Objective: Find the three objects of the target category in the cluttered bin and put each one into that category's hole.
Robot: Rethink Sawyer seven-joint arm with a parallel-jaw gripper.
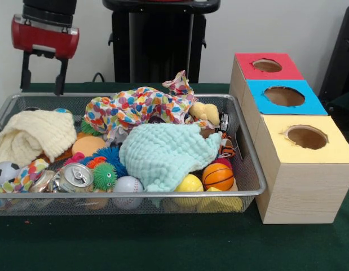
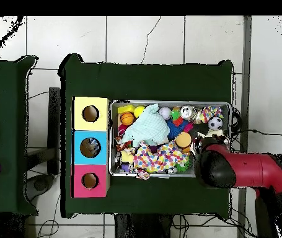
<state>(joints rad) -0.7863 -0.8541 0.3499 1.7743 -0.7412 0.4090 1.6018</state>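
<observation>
Up front, the gripper (image 1: 43,83) hangs above the far left corner of the wire mesh bin (image 1: 250,186), its jaws spread apart and holding nothing. Inside lie a cream cloth (image 1: 33,134), a mint cloth (image 1: 166,152), a polka-dot cloth (image 1: 135,110), a crushed can (image 1: 75,176), a baseball (image 1: 128,185), a yellow ball (image 1: 189,183) and a small basketball (image 1: 217,176). Beside the bin stands the box with red (image 1: 267,66), blue (image 1: 284,96) and yellow (image 1: 306,137) holes.

From overhead, the red arm (image 2: 255,170) covers the bin's (image 2: 168,103) right end on the green table (image 2: 149,77).
</observation>
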